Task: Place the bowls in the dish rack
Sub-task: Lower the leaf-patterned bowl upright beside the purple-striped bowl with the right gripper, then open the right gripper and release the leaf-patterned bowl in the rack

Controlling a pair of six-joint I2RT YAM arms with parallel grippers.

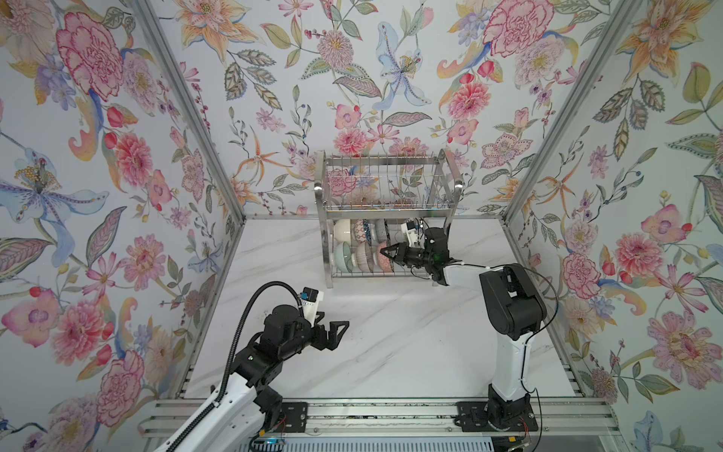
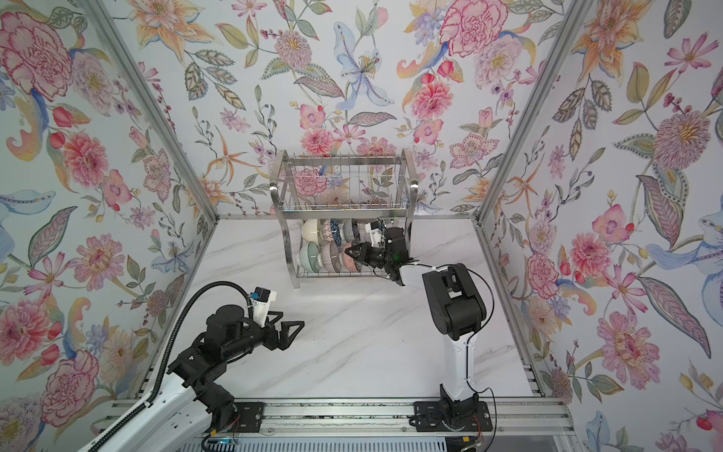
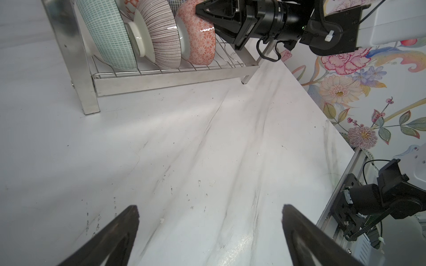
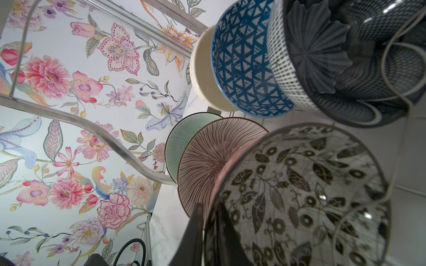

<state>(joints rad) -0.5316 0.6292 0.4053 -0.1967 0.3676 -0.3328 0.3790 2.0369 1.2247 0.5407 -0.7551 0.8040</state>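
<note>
The dish rack (image 1: pixel 323 235) (image 2: pixel 282 235) stands at the back of the table, with several bowls on edge in its lower tier. The front row holds a pale green bowl (image 3: pixel 108 34), a mauve ribbed bowl (image 3: pixel 161 34) and a black-white leafy bowl (image 4: pixel 299 195) with a coral outside (image 3: pixel 200 41). Behind them stand a cream bowl (image 1: pixel 342 231), a blue lattice bowl (image 4: pixel 244 69) and a black-and-white checked bowl with a flower pattern inside. My right gripper (image 1: pixel 385 253) (image 4: pixel 210 205) reaches into the rack, shut on the leafy bowl's rim. My left gripper (image 1: pixel 332 325) (image 3: pixel 210 207) hangs open and empty over the table.
The rack's upper tier (image 1: pixel 385 184) spans just above my right wrist. A wavy wire (image 4: pixel 92 129) of the shelf runs beside the bowls. Flowered walls close in the marble table (image 1: pixel 391 332) on three sides. A metal rail (image 1: pixel 375 415) carries both arm bases at the front.
</note>
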